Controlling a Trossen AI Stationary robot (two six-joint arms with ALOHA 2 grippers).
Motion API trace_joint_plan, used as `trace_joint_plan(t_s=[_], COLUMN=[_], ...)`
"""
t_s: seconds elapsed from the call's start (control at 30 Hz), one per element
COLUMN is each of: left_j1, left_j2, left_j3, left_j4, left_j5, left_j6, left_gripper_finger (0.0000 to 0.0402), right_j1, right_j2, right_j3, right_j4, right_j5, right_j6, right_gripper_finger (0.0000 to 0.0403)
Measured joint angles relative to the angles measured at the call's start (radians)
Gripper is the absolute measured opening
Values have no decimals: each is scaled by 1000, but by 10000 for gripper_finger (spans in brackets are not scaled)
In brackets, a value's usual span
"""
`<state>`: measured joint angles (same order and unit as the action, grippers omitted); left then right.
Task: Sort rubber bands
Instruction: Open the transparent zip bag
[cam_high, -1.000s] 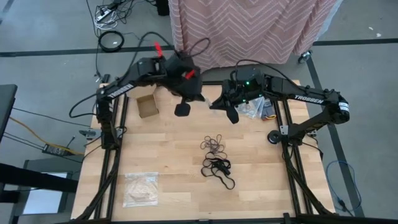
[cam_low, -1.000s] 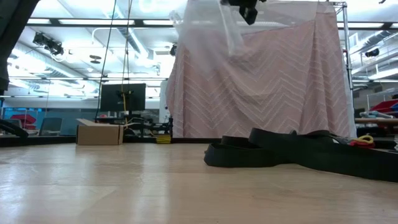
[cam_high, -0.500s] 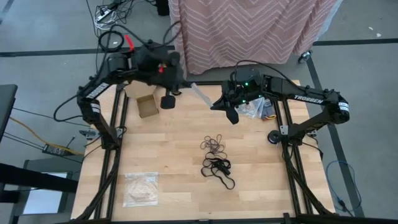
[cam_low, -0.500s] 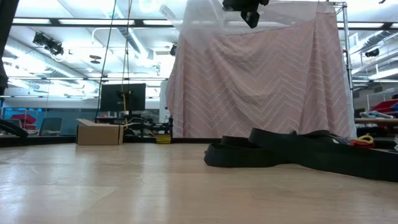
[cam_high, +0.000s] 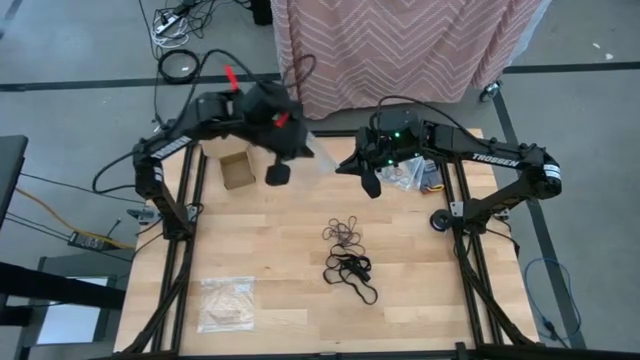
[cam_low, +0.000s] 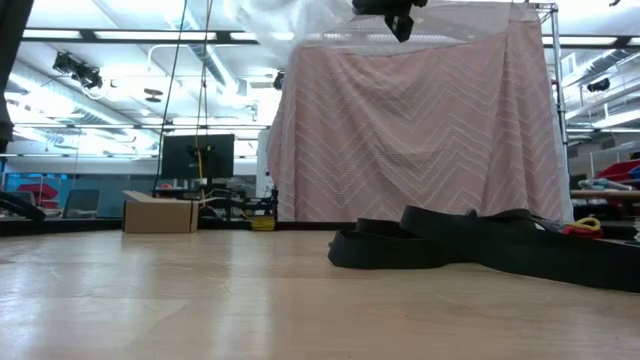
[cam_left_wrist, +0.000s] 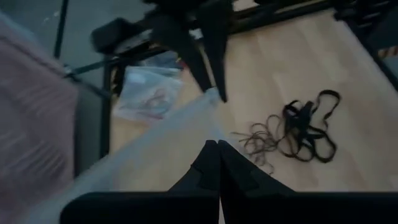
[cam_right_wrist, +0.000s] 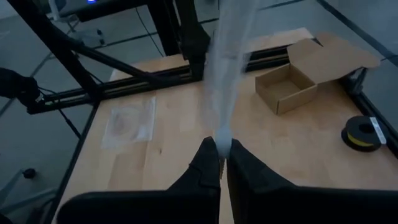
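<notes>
left pincer is swinging back toward 3 o'clock; both closed pincers are stretching a clear bag, right pincer risking tearing it.

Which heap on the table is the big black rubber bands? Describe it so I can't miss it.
On the pale wooden table, look near the middle, below both raised arms. Two heaps lie there; the black rubber bands are the nearer one, thicker and bigger-looped than the small thin brown bands just beyond them.

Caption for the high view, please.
Both grippers, left and right, stretch a clear plastic bag above the table; rubber bands lie below.
</notes>
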<state>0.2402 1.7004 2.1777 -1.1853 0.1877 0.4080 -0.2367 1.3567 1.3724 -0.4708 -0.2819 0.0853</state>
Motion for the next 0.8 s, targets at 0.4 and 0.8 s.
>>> trace_joint_plan(t_s=[0.4, 0.8], left_j1=[-4, 92], left_j2=[-10, -15], left_j3=[-18, 93], left_j4=[51, -125], left_j5=[-16, -67], left_j6=[-13, 9], left_gripper_finger=[0, 50], right_j1=[-4, -4], right_j2=[0, 0], right_j3=[1, -21], right_j4=[-63, -84], right_j5=[0, -1], right_j6=[-1, -9], right_gripper_finger=[0, 0])
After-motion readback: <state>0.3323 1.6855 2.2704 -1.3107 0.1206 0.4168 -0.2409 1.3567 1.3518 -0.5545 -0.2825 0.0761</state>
